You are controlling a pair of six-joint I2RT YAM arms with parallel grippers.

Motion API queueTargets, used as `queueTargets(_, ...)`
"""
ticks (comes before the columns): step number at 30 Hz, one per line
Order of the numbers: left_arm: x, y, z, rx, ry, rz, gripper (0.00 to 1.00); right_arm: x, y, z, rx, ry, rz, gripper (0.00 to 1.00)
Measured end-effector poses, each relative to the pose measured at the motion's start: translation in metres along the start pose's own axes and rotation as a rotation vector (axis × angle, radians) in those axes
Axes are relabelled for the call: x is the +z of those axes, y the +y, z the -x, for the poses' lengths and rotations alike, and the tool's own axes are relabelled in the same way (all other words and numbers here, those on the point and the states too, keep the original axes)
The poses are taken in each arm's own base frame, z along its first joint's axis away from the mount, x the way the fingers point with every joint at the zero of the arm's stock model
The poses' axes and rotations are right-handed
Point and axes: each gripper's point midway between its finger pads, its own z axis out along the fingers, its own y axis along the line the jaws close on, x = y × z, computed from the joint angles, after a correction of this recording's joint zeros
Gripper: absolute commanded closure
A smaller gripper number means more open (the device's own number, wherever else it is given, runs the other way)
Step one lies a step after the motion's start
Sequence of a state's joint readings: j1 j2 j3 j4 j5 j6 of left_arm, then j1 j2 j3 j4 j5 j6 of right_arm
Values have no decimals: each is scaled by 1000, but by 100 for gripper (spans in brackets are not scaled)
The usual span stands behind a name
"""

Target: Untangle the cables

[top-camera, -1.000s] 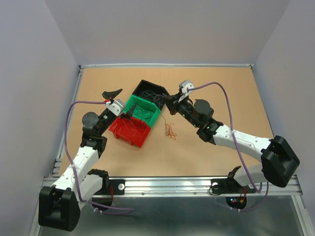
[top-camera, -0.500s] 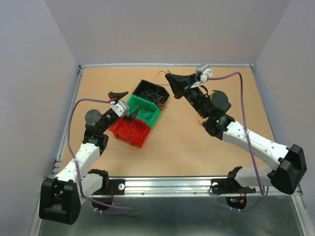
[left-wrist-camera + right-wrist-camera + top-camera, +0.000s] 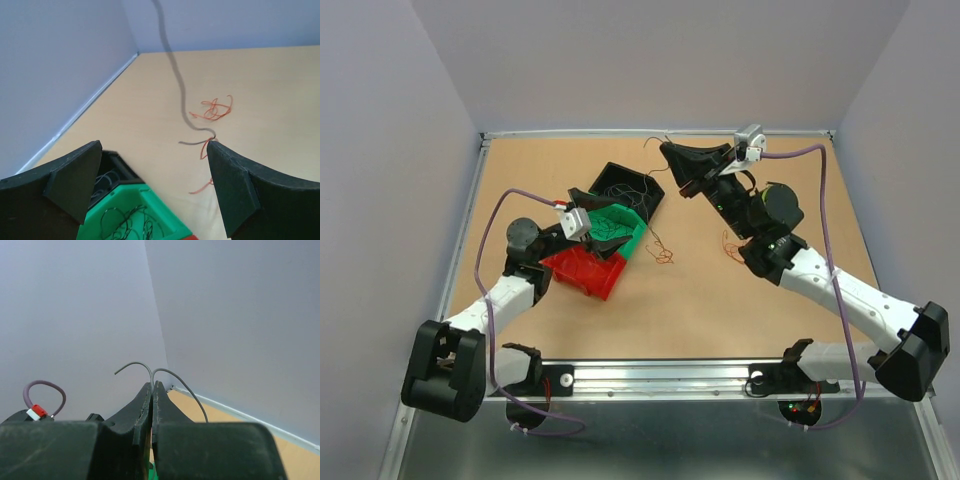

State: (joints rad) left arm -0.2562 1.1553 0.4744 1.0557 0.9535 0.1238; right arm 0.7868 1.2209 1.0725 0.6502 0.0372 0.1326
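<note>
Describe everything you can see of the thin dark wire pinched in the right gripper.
The dark wire is hair-thin, grey-black and looks flexible. The shut right gripper pinches it at its very tip, well above the table. From there two lengths arch out: a short one ending free, a longer one curving downward. The left wrist view shows it hanging as one wavy strand, its lower end kinked sideways beside an orange strand; whether they are hooked together is unclear.

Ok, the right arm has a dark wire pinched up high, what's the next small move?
Probably raise the right gripper slightly: it is shut on the dark wire, whose lower end seems hooked on an orange wire hanging below it.
</note>
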Motion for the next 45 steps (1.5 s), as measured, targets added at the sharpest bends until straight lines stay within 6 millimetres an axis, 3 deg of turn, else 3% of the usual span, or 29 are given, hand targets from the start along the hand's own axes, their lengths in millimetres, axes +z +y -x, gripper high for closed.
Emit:
queueTargets(6, 11, -22, 15, 9, -52, -84, 1, -1, 1, 1, 4, 2, 6, 99)
queueTargets(12, 21, -20, 9, -15, -48, -95, 4, 5, 2, 2, 6, 3, 6, 99)
queueTargets(21, 64, 4, -16, -123, -11, -78, 36, 19, 8, 17, 36, -29, 25, 100)
queueTargets(23, 76, 9, -19, -140, -12, -79, 53, 21, 11, 19, 46, -32, 37, 100)
queueTargets(24, 82, 10, -19, -144, -13, -82, 53, 23, 12, 22, 46, -36, 39, 99)
queueTargets(25, 87, 9, -20, -153, -12, -87, 64, 24, 13, 24, 49, -40, 43, 100)
queueTargets(26, 94, 7, -23, -160, -9, -97, 68, 25, 14, 28, 51, -45, 47, 100)
queueTargets(28, 107, 1, -28, -176, 3, -118, 69, 27, 16, 36, 53, -58, 52, 99)
queueTargets(31, 120, -18, -42, -206, 32, -161, 70, 33, 19, 59, 53, -99, 52, 99)
queueTargets(37, 130, -58, -73, -286, 112, -225, 70, 40, 15, 143, 48, -269, -15, 99)
queueTargets(41, 131, -72, -98, -328, 175, -238, 71, 31, 11, 207, 51, -403, -70, 99)
queueTargets(45, 128, -76, -115, -355, 226, -231, 63, 10, 7, 245, 63, -470, -111, 100)
